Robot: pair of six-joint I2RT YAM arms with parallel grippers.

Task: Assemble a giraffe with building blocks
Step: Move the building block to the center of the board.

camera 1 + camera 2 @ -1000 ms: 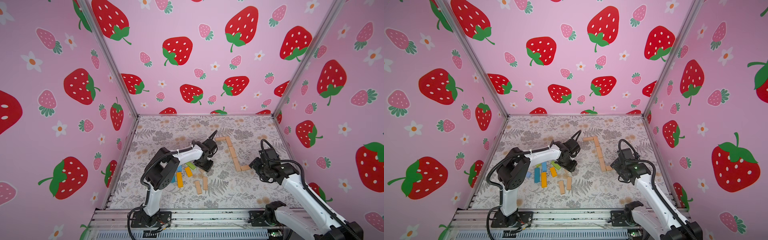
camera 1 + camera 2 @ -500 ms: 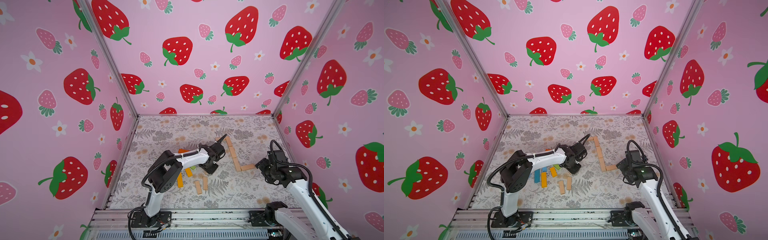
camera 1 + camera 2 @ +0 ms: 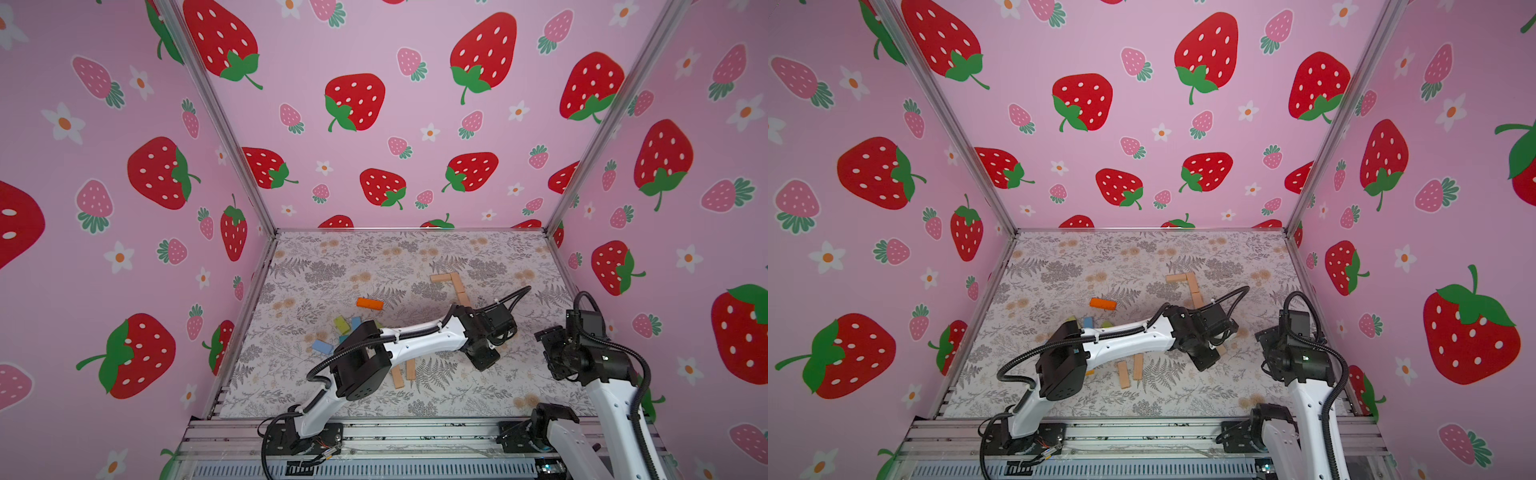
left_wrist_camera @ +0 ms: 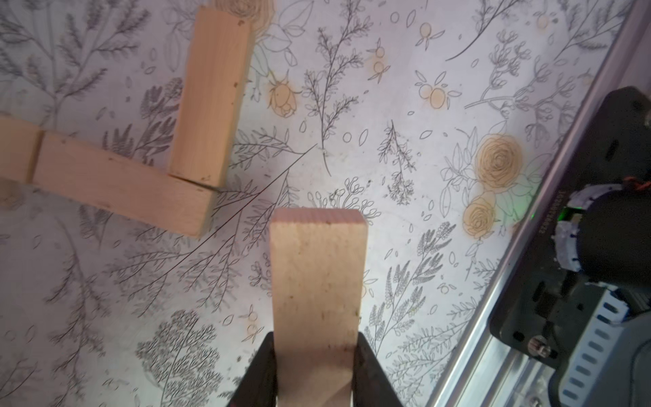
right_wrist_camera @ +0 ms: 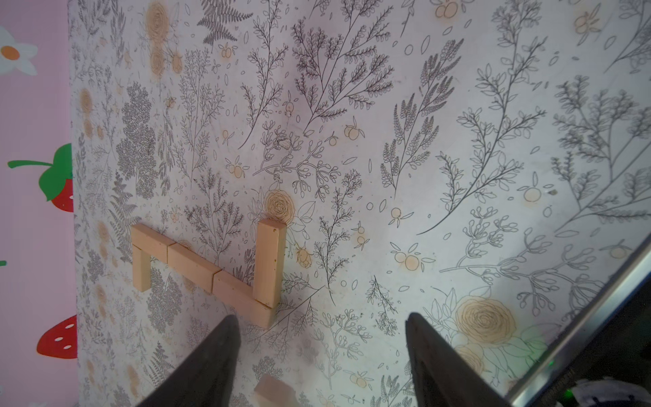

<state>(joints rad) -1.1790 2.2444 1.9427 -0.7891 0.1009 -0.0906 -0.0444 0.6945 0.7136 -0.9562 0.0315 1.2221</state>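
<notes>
The plain tan wooden bar (image 4: pixel 317 282) we are placing is clamped in the left gripper (image 4: pixel 314 356). The black jaws press on its two long sides near one end, so most of its length juts free ahead of them. We judge that this hold leaves the far end clear to be butted against a neighbour. That free end hangs just beside, but apart from, the partly built giraffe figure (image 5: pixel 197 267). From the wrist view we cannot tell whether it already touches the floral-printed tabletop (image 3: pixel 332 266). The figure is five tan bars lying flat: one short head piece, three end to end as a slanted neck, and one turned off the neck's lower end as the start of the body. We take the held bar to be meant for that corner, as a leg or more of the body. The right gripper (image 5: pixel 320 317) hangs off to the right of that spot with its jaws spread and nothing between them, probably keeping out of the way. Further off, near the left arm's base, the unused pieces wait: a painted orange bar (image 3: pixel 369 304), a yellow-green bar (image 3: pixel 340 324), a pale blue bar (image 3: pixel 322 346) and two loose tan bars (image 3: pixel 403 374).
</notes>
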